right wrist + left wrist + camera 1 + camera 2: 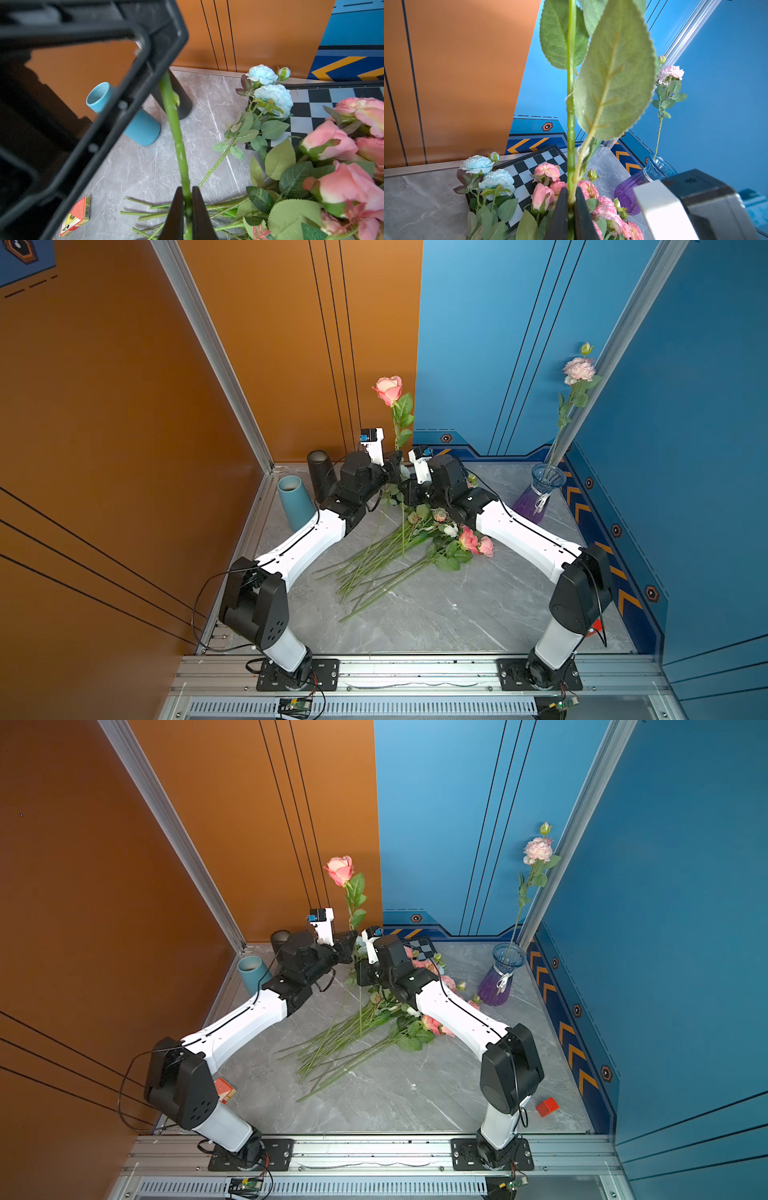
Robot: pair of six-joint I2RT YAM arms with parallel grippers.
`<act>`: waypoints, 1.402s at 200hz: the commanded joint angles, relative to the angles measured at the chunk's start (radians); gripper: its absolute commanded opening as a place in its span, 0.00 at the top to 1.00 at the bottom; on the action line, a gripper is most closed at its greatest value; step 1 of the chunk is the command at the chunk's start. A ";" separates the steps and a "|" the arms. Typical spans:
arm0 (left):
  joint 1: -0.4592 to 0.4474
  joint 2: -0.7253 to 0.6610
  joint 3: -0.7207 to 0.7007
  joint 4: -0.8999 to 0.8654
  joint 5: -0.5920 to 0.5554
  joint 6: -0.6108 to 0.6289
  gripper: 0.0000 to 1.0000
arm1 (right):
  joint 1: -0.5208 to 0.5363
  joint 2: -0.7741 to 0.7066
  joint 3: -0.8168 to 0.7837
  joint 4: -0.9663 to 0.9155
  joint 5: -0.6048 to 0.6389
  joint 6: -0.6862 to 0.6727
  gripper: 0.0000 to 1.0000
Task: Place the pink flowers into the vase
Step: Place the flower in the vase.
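We have one pink rose (389, 390) off the desk (436, 614), standing upright in the air near the back wall. Its bloom is high above both arms and its stem runs straight down between them. The left end effector (569, 192) is clenched on that stem just under the big leaves — its wrist view shows the green stalk pinched between the two dark jaws. The right end effector (188, 192) is clenched on the same stem lower down; in its wrist view the stalk rises from its jaws to the left arm's black frame. Both arms grip one flower at once, and we read this as a handover from left to right. The vase (540, 493) stands at the far right corner of the desk, well apart from the rose and on the right arm's side.

One pale pink bloom (579, 368) already stands in the vase, leaning toward the corner post. The rest of the pink flowers (471, 540) lie in a loose heap in the middle of the desk with their stems fanned toward the front, so we judge the task to be at an early stage.

Next, we judge, the left end effector should let go and back off without dragging the leaves. The right arm would then carry the rose over with the stem end lowest — and thread it into the narrow glass mouth beside the stem standing there
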 commanded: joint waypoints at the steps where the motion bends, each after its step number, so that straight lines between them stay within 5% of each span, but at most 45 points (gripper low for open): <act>1: 0.014 -0.013 -0.014 0.009 -0.009 -0.003 0.88 | -0.017 -0.012 0.022 0.008 0.056 -0.020 0.96; 23: 0.022 -0.019 -0.017 0.009 -0.003 -0.003 0.85 | -0.033 -0.023 0.023 -0.005 0.053 -0.026 1.00; 51: 0.031 -0.029 -0.018 0.009 0.010 -0.001 0.64 | -0.051 -0.042 0.023 -0.023 0.059 -0.047 1.00; 98: 0.039 -0.048 -0.021 0.009 0.046 0.023 0.00 | -0.128 -0.116 0.029 -0.064 0.119 -0.138 1.00; 166: 0.015 -0.053 -0.016 0.009 0.107 0.124 0.01 | -0.328 -0.222 0.087 -0.052 0.305 -0.354 1.00; 280: -0.027 0.000 -0.001 0.009 0.199 0.274 0.01 | -0.550 -0.188 0.102 0.353 0.495 -0.548 1.00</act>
